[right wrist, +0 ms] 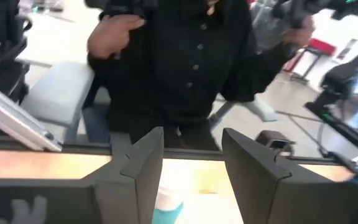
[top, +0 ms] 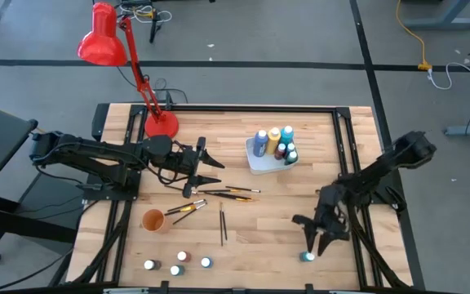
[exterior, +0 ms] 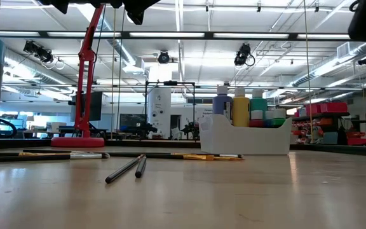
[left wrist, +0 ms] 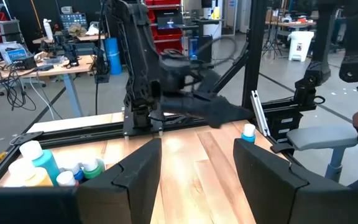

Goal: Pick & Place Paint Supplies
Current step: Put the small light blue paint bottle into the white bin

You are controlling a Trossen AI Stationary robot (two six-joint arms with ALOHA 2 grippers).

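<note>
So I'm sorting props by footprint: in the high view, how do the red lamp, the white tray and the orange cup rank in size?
Largest to smallest:
1. red lamp, counting shade, arm and base; it stands taller, nearer the camera, so it may look oversized.
2. white tray.
3. orange cup, clearly smallest.

Grey floor (top: 300,49); red lamp (top: 104,37) on table.
</note>
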